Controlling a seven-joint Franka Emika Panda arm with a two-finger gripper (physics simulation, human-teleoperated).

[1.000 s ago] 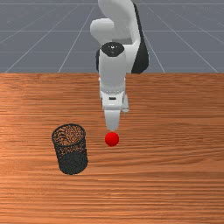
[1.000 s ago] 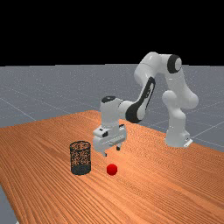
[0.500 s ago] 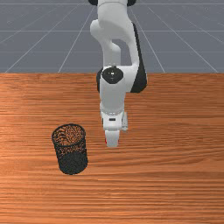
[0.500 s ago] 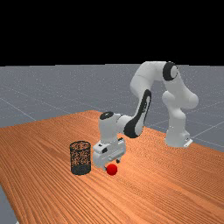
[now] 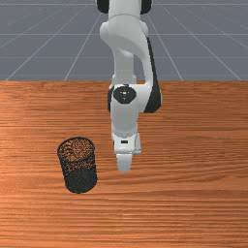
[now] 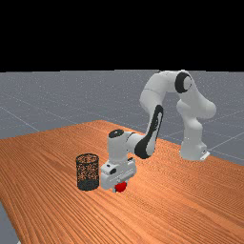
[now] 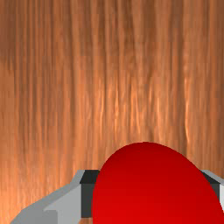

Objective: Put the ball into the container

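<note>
In the far view my gripper (image 6: 120, 187) is down at the table around the red ball (image 6: 121, 187), part of which shows beneath the hand. At the wrist view's bottom edge, my gripper (image 7: 155, 199) is shut on the ball (image 7: 153, 192), one finger at each side. The front view has the gripper (image 5: 124, 169) low over the table, with the ball hidden behind it. The black mesh container (image 5: 80, 180) stands upright on the front view's left, apart from the hand; the far view has this container (image 6: 88, 185) left of the hand.
The orange-brown table (image 5: 193, 193) lies beneath everything. In the far view, the container's rim (image 6: 87, 156) stands higher than the ball, a short way from the hand's left side.
My hand has come down and forward over the ball, toward the front camera. The fingers, open before, now hold the ball, which has shifted slightly toward the far view's left. The container has stayed put.
</note>
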